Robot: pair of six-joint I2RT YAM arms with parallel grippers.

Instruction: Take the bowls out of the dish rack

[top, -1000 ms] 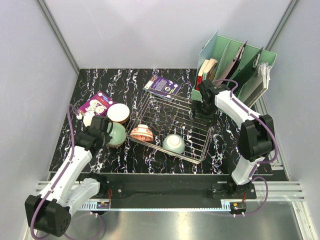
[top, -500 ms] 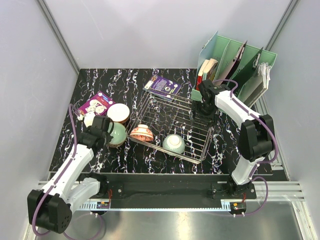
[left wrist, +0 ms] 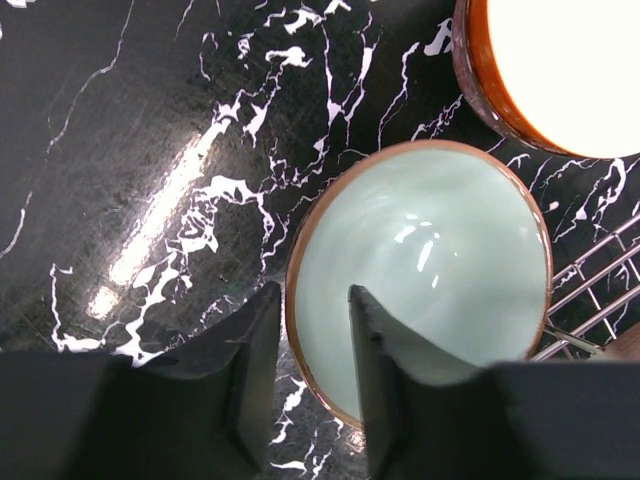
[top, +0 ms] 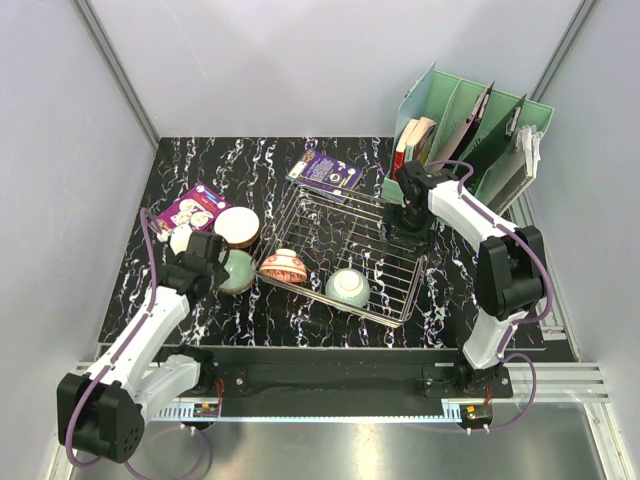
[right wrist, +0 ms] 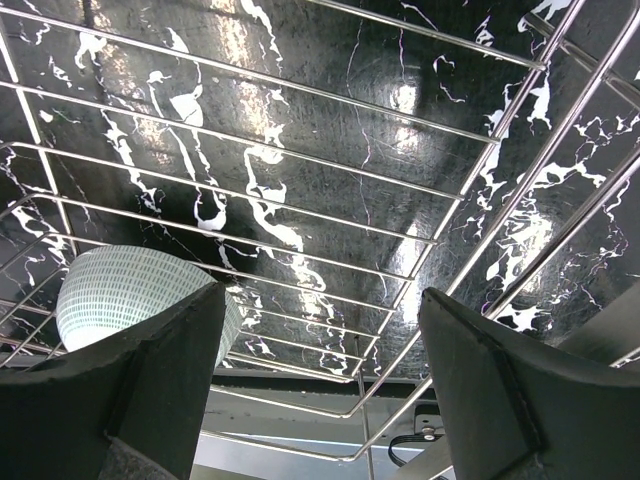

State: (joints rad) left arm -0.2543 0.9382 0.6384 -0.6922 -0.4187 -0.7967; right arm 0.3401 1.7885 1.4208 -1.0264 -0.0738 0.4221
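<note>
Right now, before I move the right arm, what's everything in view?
table: 1, black marbled
dish rack: 1, chrome wire, centre
red-pink floral bowl: 1, in rack, left end
pale green patterned bowl: 1, in rack, near edge
celadon green bowl: 1, on table, left of rack
orange bowl: 1, cream inside, behind celadon one
purple booklet: 1, behind rack
pink packet: 1, far left
file organizer: 1, mint green, back right
left gripper: open, astride celadon bowl's rim
right gripper: open, over rack's right end

Floral bowl (top: 284, 266) and pale green bowl (top: 347, 287) fill the dish rack's (top: 340, 230) near side; far half open.
</note>
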